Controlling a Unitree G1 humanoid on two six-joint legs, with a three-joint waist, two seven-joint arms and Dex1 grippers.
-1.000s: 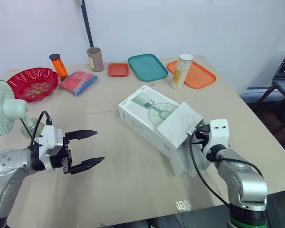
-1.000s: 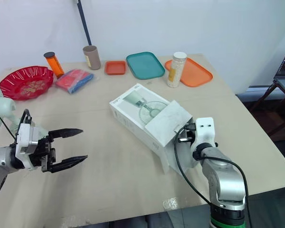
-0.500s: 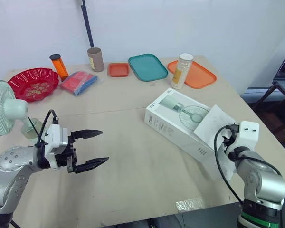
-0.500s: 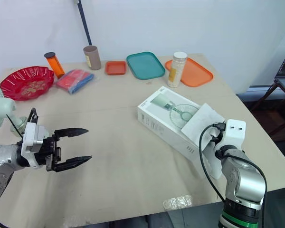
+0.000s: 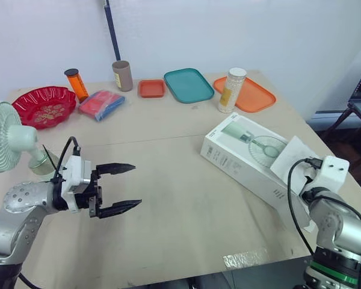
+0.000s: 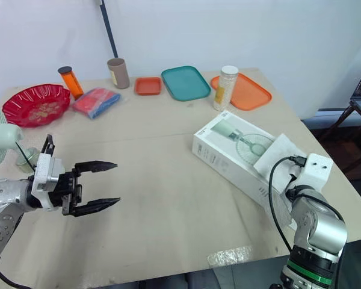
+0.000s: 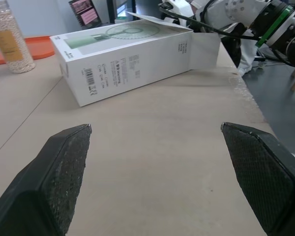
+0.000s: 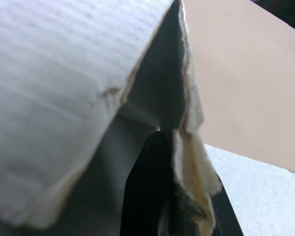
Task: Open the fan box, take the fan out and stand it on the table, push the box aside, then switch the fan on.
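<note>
So your fan (image 5: pixel 6 135) is out of the box and standing upright at the far left edge of the table (image 5: pixel 180 223). I'd say it sits there so your left arm can reach the switch without crossing anything.

The box (image 5: pixel 246 156) lies flat on the right half, angled toward the right corner with its flap (image 5: pixel 292 156) hanging open. That looks like the push-aside step, with the middle of the table left free.

Your right gripper (image 8: pixel 150 191) is tucked into the open end of the box, under the flap, where it can shove or drag the box. It's pinching the cardboard.

Your left gripper (image 5: pixel 132 185) is spread wide and holding nothing. It hovers over bare table near the fan but points away from it, toward the box. You'd have to swing it back for the switch, I'd guess.

Head count:
- One fan and one box.
- Two orange trays along the back, a small tray (image 5: pixel 151 88) and a big tray (image 5: pixel 245 94), with one teal tray (image 5: pixel 187 85) between them.
- One jar (image 5: pixel 231 90) of white grains at the near end of the big tray.
- One brown cup (image 5: pixel 121 75), one orange bottle (image 5: pixel 76 83), one red bowl (image 5: pixel 42 106) and one red-and-blue packet (image 5: pixel 100 104).

All of it but the box is apart from both arms.
</note>
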